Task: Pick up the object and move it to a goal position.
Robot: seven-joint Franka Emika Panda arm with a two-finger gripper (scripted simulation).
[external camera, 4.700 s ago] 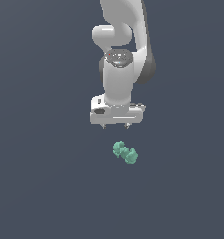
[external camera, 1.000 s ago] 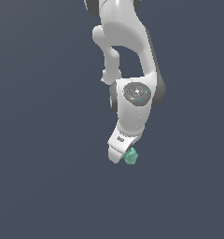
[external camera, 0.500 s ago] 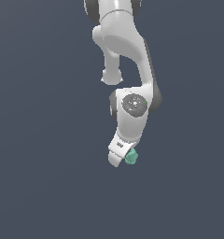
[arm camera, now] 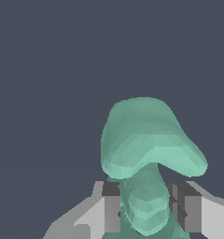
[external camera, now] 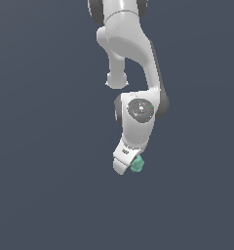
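The gripper (arm camera: 146, 205) is pinching the teal object (arm camera: 146, 149) by its narrow lower bit, one finger (arm camera: 111, 205) on each side, and in the exterior view that lump (external camera: 137, 164) pokes out at the arm's (external camera: 136, 73) low end.

one white robot arm (external camera: 133, 58), one tool (external camera: 125, 163), one teal knobbly object (external camera: 137, 164)

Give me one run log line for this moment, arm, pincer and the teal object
arm: Panda, wrist bent downward | pincer: shut on teal object | grip: fingers either side of its narrow part | goal marker: none visible
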